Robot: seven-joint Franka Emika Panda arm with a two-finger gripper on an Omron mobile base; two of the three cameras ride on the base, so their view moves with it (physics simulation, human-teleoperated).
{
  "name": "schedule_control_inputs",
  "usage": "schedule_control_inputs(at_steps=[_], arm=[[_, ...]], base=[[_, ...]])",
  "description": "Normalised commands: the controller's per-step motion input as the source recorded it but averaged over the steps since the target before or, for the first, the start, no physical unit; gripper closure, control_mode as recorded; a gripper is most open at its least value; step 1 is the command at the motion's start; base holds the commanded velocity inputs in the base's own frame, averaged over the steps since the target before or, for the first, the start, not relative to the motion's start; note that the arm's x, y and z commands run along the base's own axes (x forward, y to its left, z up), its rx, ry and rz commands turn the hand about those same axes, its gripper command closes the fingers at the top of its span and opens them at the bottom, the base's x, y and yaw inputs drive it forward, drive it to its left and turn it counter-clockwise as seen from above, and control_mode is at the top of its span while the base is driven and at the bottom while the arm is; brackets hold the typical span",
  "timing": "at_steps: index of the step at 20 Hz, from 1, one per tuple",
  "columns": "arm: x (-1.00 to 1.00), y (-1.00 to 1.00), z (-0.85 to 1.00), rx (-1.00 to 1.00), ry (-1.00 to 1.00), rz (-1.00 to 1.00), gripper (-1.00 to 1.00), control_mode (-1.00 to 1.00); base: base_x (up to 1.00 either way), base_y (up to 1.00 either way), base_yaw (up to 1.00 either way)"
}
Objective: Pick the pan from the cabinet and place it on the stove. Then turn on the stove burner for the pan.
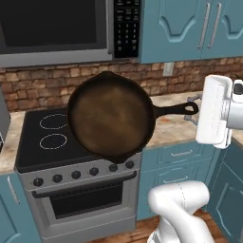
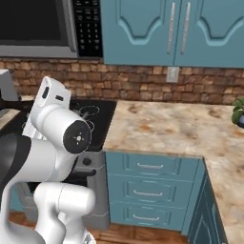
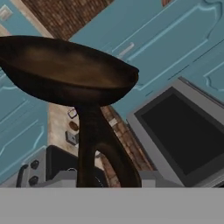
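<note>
The pan [image 1: 110, 116], a round dark skillet with a brownish face, hangs in the air above the stove [image 1: 42, 142], tipped up so its face turns toward the base. Its long black handle runs right to my gripper [image 1: 192, 110], which is shut on the handle's end. In the hand view the pan [image 3: 65, 70] sits at the top, and its handle [image 3: 94, 144] runs down to the bottom edge. The stove's black knobs [image 1: 76, 174] line its grey front. The teal cabinet [image 1: 190, 28] at upper right has both doors shut.
A steel-framed microwave [image 1: 52, 28] hangs over the stove, close above the pan. A stone counter [image 2: 171, 128] stretches right of the stove, over teal drawers [image 2: 150, 167]. A brick wall runs behind, and a small plant [image 2: 238, 112] stands at the far right.
</note>
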Motion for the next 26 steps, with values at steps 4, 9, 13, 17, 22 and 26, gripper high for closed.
schedule_control_inputs(at_steps=[4,9,13,17,22,26], arm=[[0.0,0.0,0.0,0.0,0.0,0.0,1.0,1.0],[0.0,0.0,0.0,0.0,0.0,0.0,1.0,1.0],[0.0,0.0,0.0,0.0,0.0,0.0,1.0,1.0],[0.0,0.0,0.0,0.0,0.0,0.0,1.0,1.0],[0.0,0.0,0.0,0.0,0.0,0.0,1.0,1.0],[0.0,0.0,0.0,0.0,0.0,0.0,1.0,1.0]], base=[[0.51,0.01,0.0],[0.33,0.08,0.03],[0.02,0.07,0.08],[0.03,0.06,0.08],[0.0,0.25,0.04],[0.0,0.33,0.02]])
